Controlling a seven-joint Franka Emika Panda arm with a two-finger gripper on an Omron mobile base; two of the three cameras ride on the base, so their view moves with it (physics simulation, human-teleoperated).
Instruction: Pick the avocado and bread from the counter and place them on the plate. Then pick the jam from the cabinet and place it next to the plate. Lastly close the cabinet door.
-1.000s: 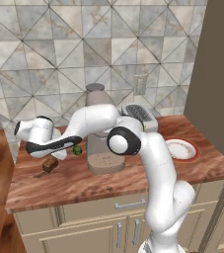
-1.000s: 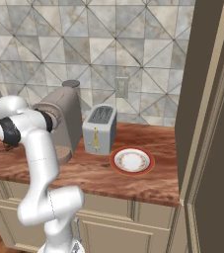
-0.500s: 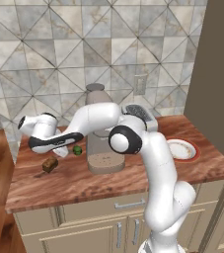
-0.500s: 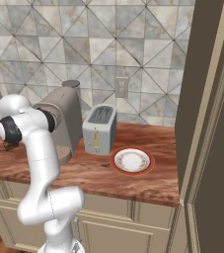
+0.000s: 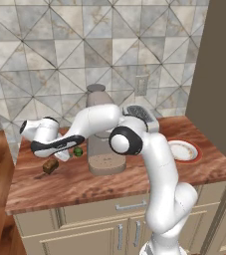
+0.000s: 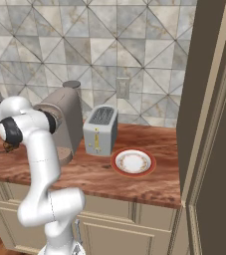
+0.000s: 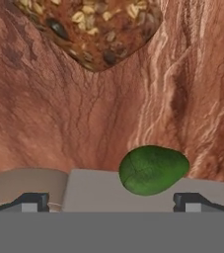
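The cabinet (image 6: 211, 99) is the largest thing, a tall beige-brown body closing off the right side of the scene, its edge standing just past the right end of the counter (image 5: 134, 182). The counter is reddish-brown wood grain over beige drawers and doors, backed by a grey tiled wall (image 5: 59, 55) that carries a pale outlet plate. No brand, label or readable writing shows on anything. A grey-brown coffee machine (image 6: 64, 122) stands near the middle of the counter, with a silver toaster (image 6: 100, 129) just to its right. The plate (image 6: 133, 162), white with an orange-red rim, lies flat in front and to the right of the toaster, near the counter's front edge and apart from the cabinet. The white arm reaches left across the coffee machine and down over the counter's left part, where bare wood lies open toward the left end and the front edge. The gripper (image 5: 64, 155) hangs low there with its jaws spread wide and nothing held between them. In the hand view the avocado (image 7: 153, 169), a dark-green lump, lies on the wood between the two dark finger tips (image 7: 34, 200), nearer the right-hand one, not touched by either. The bread (image 7: 91, 29), brown and seeded, lies further out along the gripper's line, apart from the avocado. In the left base view the avocado (image 5: 77, 151) sits beside the coffee machine's base and the bread (image 5: 50, 166) lies to its left, nearer the front.
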